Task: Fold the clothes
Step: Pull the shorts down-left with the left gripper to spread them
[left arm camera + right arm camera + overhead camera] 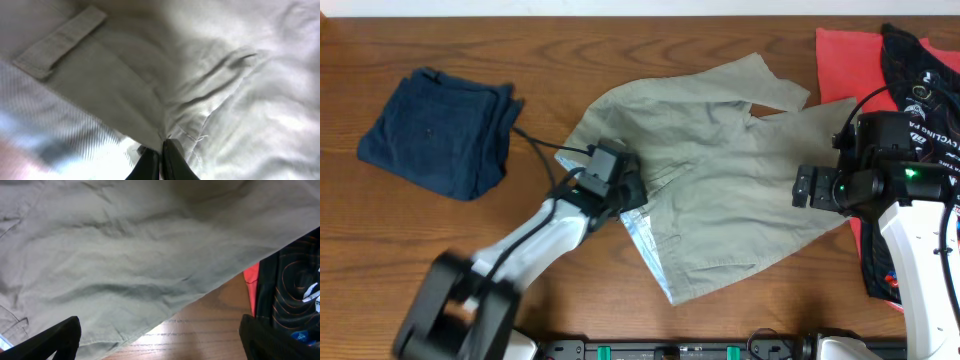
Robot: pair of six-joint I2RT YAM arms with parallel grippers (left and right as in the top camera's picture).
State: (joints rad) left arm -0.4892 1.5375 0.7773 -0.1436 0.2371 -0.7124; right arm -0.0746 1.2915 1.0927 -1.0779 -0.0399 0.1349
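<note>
**Pinching the khaki trousers at their left edge, right side released**

Khaki trousers lie spread and rumpled across the middle of the wooden counter, reaching from near the centre of its back edge down toward the front. A strip of pale striped lining shows along their lower left edge.

The left arm reaches in from the front left corner. The left fingers are clenched together on the khaki cloth, right where a stitched seam comes to a corner. In the left wrist view a belt loop lies flat on the fabric, away from the fingers toward the upper left. The same striped lining sits just left of the pinch.

The right arm stands at the right side of the counter. The right fingers are released and spread wide, holding nothing. They hang over the right edge of the trousers, and bare wood shows between the two tips in the right wrist view.

A navy garment lies bunched at the back left, well apart from the trousers. At the back right a red garment touches the trousers' right side. A black printed jersey lies on top of the red one and runs down the right edge, partly hidden behind the right arm.
</note>
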